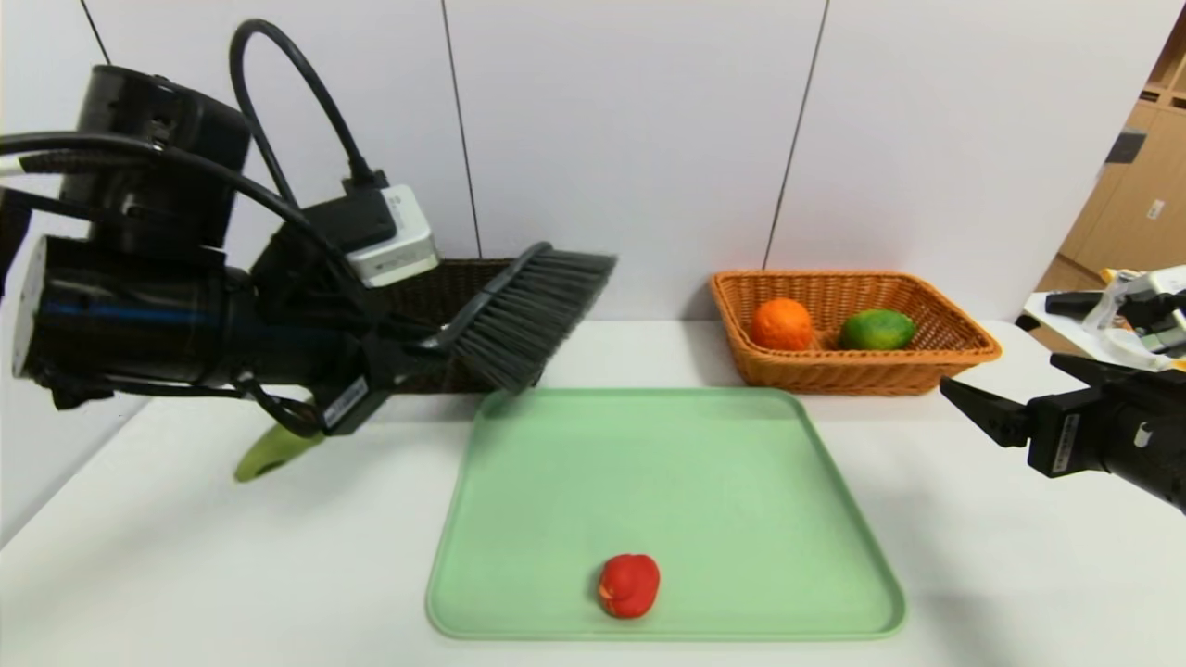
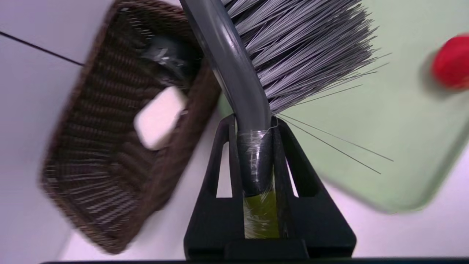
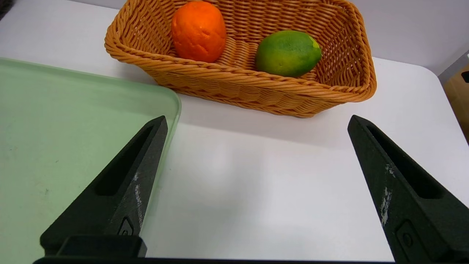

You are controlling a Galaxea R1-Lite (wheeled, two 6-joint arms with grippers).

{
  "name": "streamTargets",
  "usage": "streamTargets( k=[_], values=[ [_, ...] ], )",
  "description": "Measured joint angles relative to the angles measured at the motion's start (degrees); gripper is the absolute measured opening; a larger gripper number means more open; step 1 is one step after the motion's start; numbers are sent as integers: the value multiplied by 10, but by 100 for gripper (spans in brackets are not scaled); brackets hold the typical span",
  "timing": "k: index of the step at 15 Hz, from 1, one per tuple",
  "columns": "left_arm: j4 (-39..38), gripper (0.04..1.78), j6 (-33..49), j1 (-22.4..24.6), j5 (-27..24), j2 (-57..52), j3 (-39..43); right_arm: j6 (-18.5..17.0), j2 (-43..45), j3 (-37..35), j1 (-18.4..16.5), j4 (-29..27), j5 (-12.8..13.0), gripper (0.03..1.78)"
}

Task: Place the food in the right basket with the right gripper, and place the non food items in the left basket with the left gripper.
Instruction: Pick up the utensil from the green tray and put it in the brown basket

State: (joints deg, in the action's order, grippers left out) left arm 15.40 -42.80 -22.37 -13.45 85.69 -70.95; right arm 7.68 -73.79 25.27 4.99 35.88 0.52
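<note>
My left gripper (image 1: pixel 408 357) is shut on the neck of the grey-bristled brush (image 1: pixel 523 310) and holds it in the air by the dark brown left basket (image 1: pixel 435 292); its green handle (image 1: pixel 269 454) sticks out below. In the left wrist view the gripper (image 2: pixel 253 124) clamps the brush (image 2: pixel 293 47) beside the basket (image 2: pixel 106 176), which holds the white bar (image 2: pixel 159 117) and the glass cup (image 2: pixel 165 58). The red toy (image 1: pixel 628 585) lies on the green tray (image 1: pixel 741 482). The orange (image 1: pixel 781 324) and the green fruit (image 1: pixel 876 330) lie in the tan right basket (image 1: pixel 852 371). My right gripper (image 1: pixel 968 403) is open and empty, right of the tray.
The tray (image 3: pixel 55 128) lies in the middle of the white table, the two baskets behind it. White wall panels stand close behind the baskets. A side table with gear (image 1: pixel 1130 306) is at the far right.
</note>
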Motion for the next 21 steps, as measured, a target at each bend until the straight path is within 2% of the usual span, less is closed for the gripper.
streamTargets(
  k=[3,7,13,16,21],
  values=[
    [46,28,-145,86,-42,47,-98,-1,0,-7,0,9,0,169],
    [56,28,-227,137,-47,133,-205,-1,-2,-19,-2,28,0,169],
    [76,28,-278,156,-50,262,-336,-16,-2,-21,-4,31,0,169],
    [65,28,-279,158,-50,297,-350,-16,-2,-18,-4,32,0,169],
    [45,28,-277,161,-49,327,-352,-25,-6,-21,-3,90,0,169]
  ],
)
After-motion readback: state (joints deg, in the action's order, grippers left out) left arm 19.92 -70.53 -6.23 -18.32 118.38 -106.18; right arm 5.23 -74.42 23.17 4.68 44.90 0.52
